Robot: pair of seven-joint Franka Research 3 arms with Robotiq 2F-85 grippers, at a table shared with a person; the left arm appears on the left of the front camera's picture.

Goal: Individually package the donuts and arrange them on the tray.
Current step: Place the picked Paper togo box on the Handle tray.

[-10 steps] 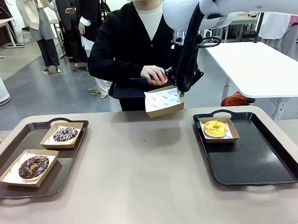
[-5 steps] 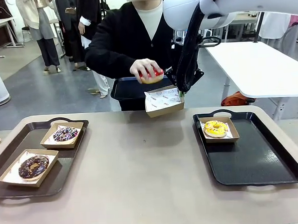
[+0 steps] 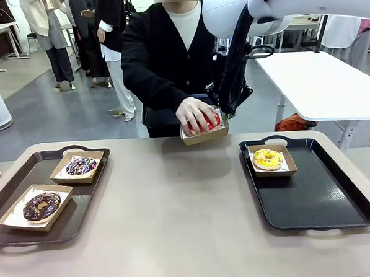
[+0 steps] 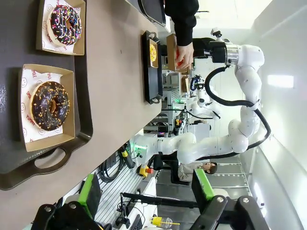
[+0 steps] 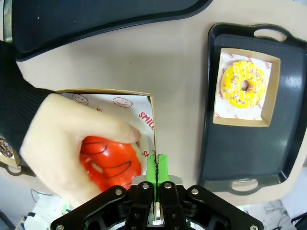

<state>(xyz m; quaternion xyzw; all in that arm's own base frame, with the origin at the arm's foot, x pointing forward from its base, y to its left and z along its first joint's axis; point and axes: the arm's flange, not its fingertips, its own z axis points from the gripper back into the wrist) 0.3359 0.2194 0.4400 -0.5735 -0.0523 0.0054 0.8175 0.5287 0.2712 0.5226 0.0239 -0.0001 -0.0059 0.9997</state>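
The right gripper (image 5: pixel 156 167) holds a small cardboard box (image 5: pixel 112 103) above the table's far edge, its green pads pinched shut on the box's side wall. The person's hand (image 3: pixel 196 115) presses the red-glazed donut (image 5: pixel 111 160) down into the box, just beside the pads. The target tray (image 3: pixel 337 205), holding the boxed yellow donut (image 3: pixel 267 159), lies toward the robot's right. The left gripper (image 4: pixel 144 196) stands open near its own tray (image 4: pixel 72 158).

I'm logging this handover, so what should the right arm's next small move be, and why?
Probably hold the paper box steady a moment longer. The right gripper is shut on the box's wall, and the person's hand is pressing the red donut into it, fingers around it. Carrying it toward the right tray beside the yellow donut seems wise only once the hand lets go.
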